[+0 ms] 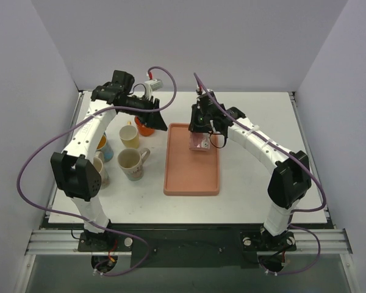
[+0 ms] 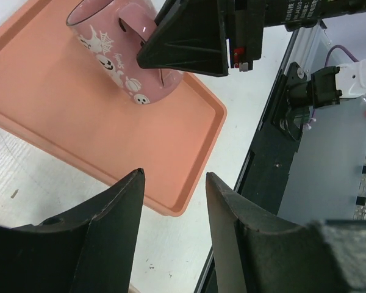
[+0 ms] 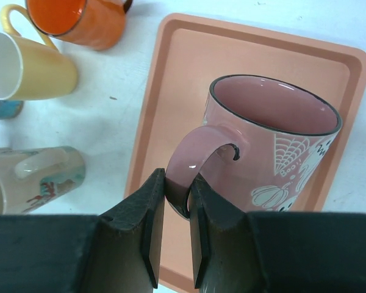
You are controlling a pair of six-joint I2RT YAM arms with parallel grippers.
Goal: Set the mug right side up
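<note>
While the right pincer (image 3: 175, 194) clamps the handle (image 3: 195, 152) of the pink mug (image 3: 274, 146) over the tray (image 3: 165, 85), the left pincer (image 2: 174, 178) just hangs open, empty.

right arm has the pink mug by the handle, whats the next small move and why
Probably roll the wrist a little to level the mug, then lower it onto the tray. The right fingers are shut on its handle, and the left wrist view shows it leaning, mouth up but tipped, over the tray. Whether its base touches is unclear.
</note>
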